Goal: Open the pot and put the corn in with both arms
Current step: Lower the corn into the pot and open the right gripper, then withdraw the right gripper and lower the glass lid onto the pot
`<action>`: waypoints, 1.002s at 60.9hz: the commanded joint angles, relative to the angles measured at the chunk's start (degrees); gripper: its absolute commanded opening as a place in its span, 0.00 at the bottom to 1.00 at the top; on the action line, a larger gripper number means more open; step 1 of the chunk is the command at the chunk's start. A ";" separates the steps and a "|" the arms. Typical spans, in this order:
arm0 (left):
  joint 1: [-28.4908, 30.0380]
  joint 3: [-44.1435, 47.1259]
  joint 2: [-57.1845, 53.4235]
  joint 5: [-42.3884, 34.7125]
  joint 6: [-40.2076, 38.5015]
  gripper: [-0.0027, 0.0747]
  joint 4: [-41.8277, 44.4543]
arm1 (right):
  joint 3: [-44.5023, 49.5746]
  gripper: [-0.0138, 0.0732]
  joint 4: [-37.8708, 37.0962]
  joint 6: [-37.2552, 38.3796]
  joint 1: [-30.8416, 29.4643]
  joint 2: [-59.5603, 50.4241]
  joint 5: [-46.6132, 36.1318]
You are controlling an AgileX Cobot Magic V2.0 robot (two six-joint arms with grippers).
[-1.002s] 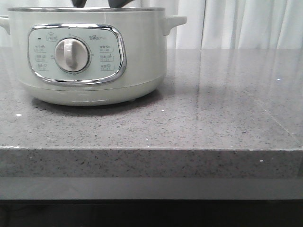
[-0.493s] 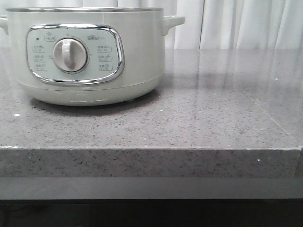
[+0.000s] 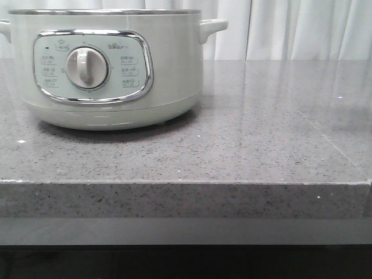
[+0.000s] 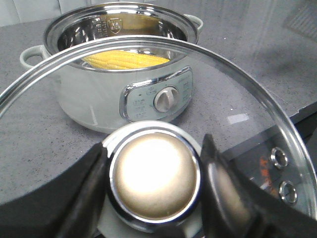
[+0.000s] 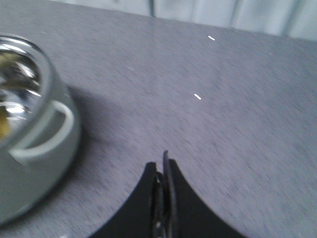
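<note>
The pale greenish-white pot [image 3: 110, 70] stands at the table's left, its dial [image 3: 87, 67] facing me. In the left wrist view the pot [image 4: 99, 94] is open and the yellow corn [image 4: 126, 60] lies inside its steel bowl. My left gripper [image 4: 154, 178] is shut on the round metal knob [image 4: 154, 176] of the glass lid [image 4: 208, 74], held above and in front of the pot. My right gripper [image 5: 162, 166] is shut and empty over bare table, to the right of the pot's side handle [image 5: 47, 131]. Neither gripper shows in the front view.
The grey speckled table [image 3: 261, 128] stretches to the right of the pot, with its front edge [image 3: 186, 183] near me. White curtains [image 3: 290, 29] hang behind.
Dark gripper parts seen above the pot's rim earlier have left the front view. The pot has stayed in place.
</note>
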 commanded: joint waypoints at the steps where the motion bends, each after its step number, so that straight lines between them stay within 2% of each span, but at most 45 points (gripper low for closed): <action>1: -0.29 -2.09 0.53 -8.74 -0.28 0.28 -1.52 | 5.62 0.09 -0.04 -0.62 -1.46 -6.92 -7.49; 10: -0.29 -2.09 0.53 -8.74 -0.28 0.28 -1.52 | 17.04 0.09 0.17 -0.62 -1.46 -17.31 -13.72; 24: -0.29 -2.09 0.53 -9.61 -0.28 0.28 -1.52 | 31.24 0.09 0.64 -0.62 -1.46 -32.21 -14.13; 38: -0.29 -2.34 1.96 -11.45 -0.28 0.28 -1.41 | 39.21 0.09 0.64 -0.62 -1.46 -42.88 -14.54; 47: -0.29 -6.60 9.54 -11.94 -0.28 0.28 -0.80 | 39.48 0.09 0.64 -0.62 -1.46 -44.44 -15.03; 61: -0.29 -23.59 32.49 -11.94 -0.28 0.28 -0.43 | 39.48 0.09 0.64 -0.62 -1.46 -44.44 -15.08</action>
